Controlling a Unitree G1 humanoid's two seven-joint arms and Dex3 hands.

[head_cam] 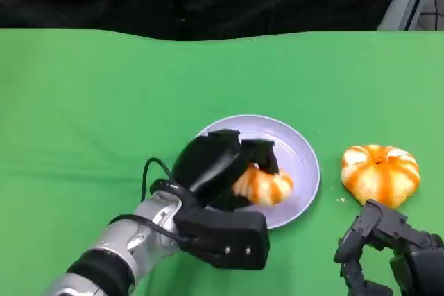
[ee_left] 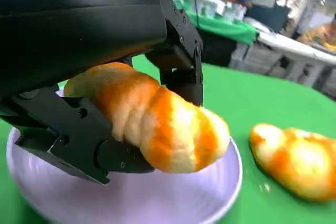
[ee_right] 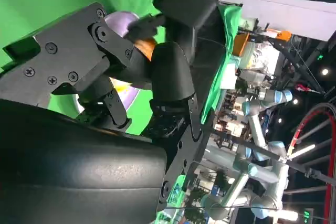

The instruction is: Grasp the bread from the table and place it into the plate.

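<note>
My left hand [head_cam: 220, 168] grips a striped orange and white bread roll [head_cam: 263, 186] over the lavender plate [head_cam: 302, 149]. In the left wrist view the roll [ee_left: 157, 121] sits clamped between the black fingers [ee_left: 181, 66], low over the plate's [ee_left: 131, 200] inside; I cannot tell whether it touches. A second, round orange bread [head_cam: 380, 173] lies on the green table to the right of the plate and appears as well in the left wrist view [ee_left: 294, 161]. My right hand [head_cam: 388, 254] hangs near the table's front right, just in front of that round bread, holding nothing, its fingers apart and bent.
Green cloth [head_cam: 104, 102] covers the table, with bare room to the left and behind the plate. A dark backdrop runs along the far edge. In the right wrist view the plate [ee_right: 119, 20] peeks out past the black fingers [ee_right: 173, 77].
</note>
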